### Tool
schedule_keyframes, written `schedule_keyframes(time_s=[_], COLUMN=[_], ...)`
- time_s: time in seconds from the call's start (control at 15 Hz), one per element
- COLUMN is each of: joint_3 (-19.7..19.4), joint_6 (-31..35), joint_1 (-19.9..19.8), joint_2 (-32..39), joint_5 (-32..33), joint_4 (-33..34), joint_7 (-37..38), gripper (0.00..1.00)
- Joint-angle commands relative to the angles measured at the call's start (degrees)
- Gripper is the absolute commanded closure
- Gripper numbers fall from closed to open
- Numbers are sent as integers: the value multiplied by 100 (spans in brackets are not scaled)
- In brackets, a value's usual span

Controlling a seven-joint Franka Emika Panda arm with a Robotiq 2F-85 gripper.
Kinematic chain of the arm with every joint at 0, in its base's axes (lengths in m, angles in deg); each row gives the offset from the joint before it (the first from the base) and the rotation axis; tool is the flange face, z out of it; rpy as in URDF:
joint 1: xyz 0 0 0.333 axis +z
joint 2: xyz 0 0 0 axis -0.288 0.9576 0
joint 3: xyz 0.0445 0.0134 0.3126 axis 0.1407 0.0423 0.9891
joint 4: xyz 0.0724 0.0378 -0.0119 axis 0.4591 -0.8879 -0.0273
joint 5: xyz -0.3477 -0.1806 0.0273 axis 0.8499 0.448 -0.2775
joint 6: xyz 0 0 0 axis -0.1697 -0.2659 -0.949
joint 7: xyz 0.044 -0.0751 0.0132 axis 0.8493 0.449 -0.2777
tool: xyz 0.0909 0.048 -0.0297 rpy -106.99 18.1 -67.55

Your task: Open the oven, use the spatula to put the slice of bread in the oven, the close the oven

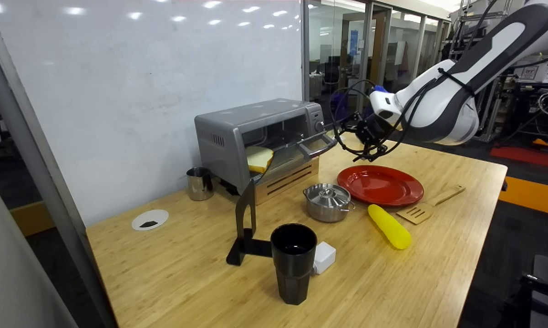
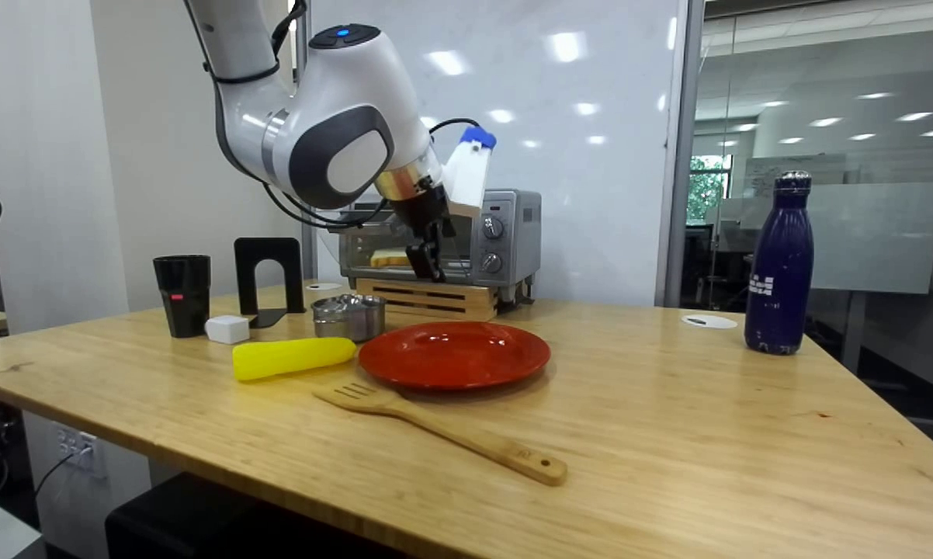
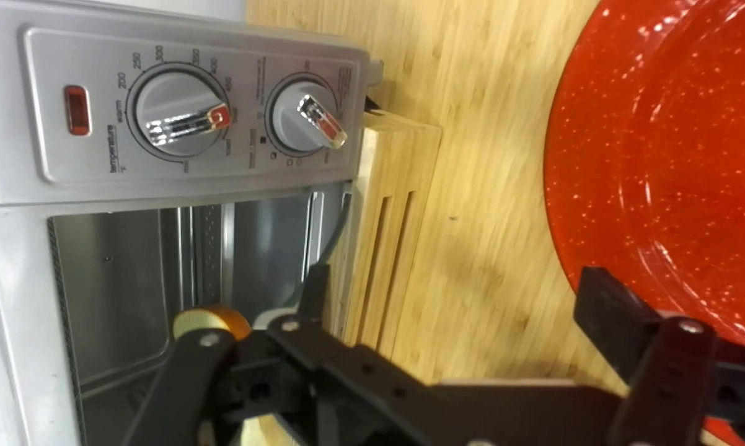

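Closing the oven (image 1: 255, 117), you should push its door (image 1: 294, 157) up slowly with the spread, empty pincer (image 3: 457, 289), so the bread (image 1: 259, 159) does not catch.

Whiteboard (image 1: 164, 91): spots of overhead light mirrored toward 12 o'clock, in both exterior views.
Table (image 2: 668, 442): bright, evenly lit.
Plate (image 2: 455, 361): soft shadow on its 5 o'clock side in an exterior view; hard glints toward 2 o'clock in the wrist view.
Oven (image 3: 118, 186): interior dim; numerals around the larger dial (image 3: 177, 111) legible, finest print blurred.
Yellow object (image 1: 389, 227): saturated, with little surface detail.
Floor (image 1: 511, 239): dark, toward 4 o'clock in an exterior view.
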Motion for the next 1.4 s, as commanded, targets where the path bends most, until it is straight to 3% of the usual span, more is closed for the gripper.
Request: schedule_keyframes(time_s=[0.0, 0.07, 0.13, 0.2, 0.8, 0.87, 0.93, 1.33], joint_3=[-80, -92, -551, -195, -493, -917, -645, -877], joint_6=[1, 0, 1, 9, 2, 4, 5, 7], joint_1=[158, 201, 509, 351, 892, 1132, 992, 1171], joint_2=[331, 375, 305, 464, 995, 966, 1116, 1583], joint_5=[160, 178, 1084, 480, 640, 1458, 886, 1057], joint_4=[346, 399, 469, 528, 1222, 1336, 1383, 1902], joint_7=[-250, -276, 592, -178, -330, 480, -260, -407], gripper=[0, 0, 0, 0, 0, 0, 0, 0])
